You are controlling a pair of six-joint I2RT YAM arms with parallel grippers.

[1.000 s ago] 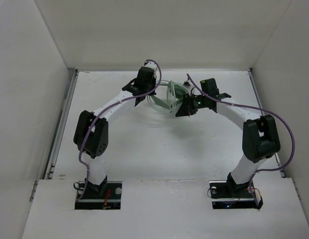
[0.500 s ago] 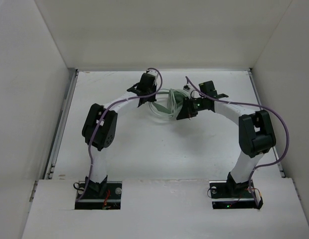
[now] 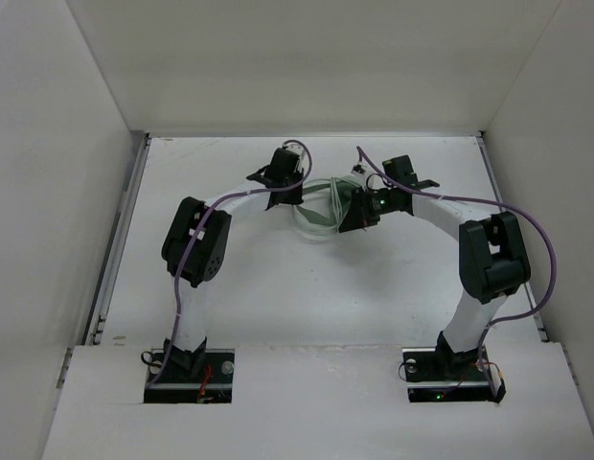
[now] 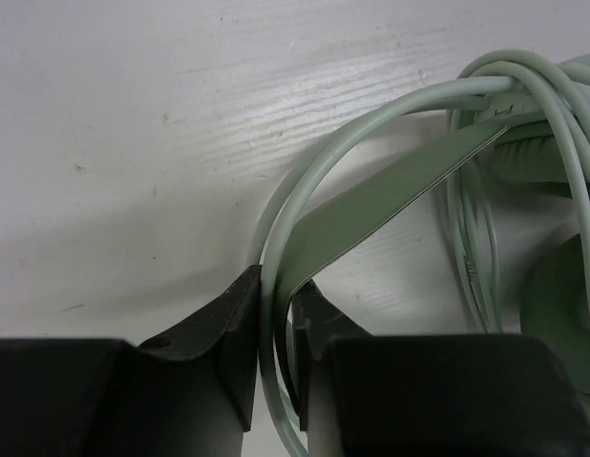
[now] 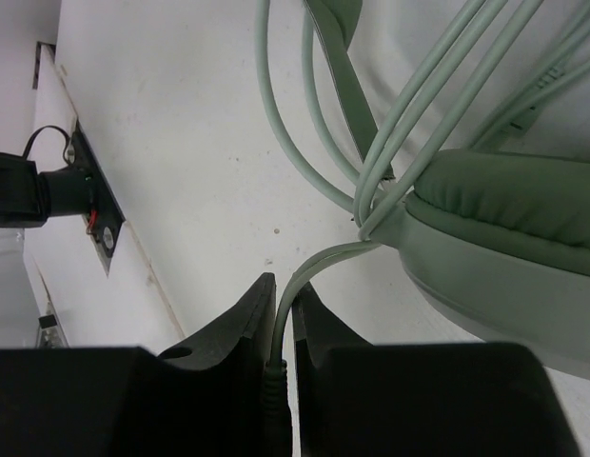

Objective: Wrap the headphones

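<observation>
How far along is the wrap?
Done: several cable turns are gathered beside the ear cup. In hand: left fingers and right fingers each pinch a cable strand. Remaining: the cable end in the right fingers needs winding in.

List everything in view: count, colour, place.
headphones: one, mint green, on the table between the two wrists
cable: one, pale green, looped around the headphones
table: one, white, under everything
walls: three, white, left, back and right of the table
purple cables: two, one along each arm
left arm: white and black, base at near edge, reaching in from the left
right arm: white and black, base at near edge, reaching in from the right
left jaws: black, shut on cable
right jaws: black, shut on cable
</observation>
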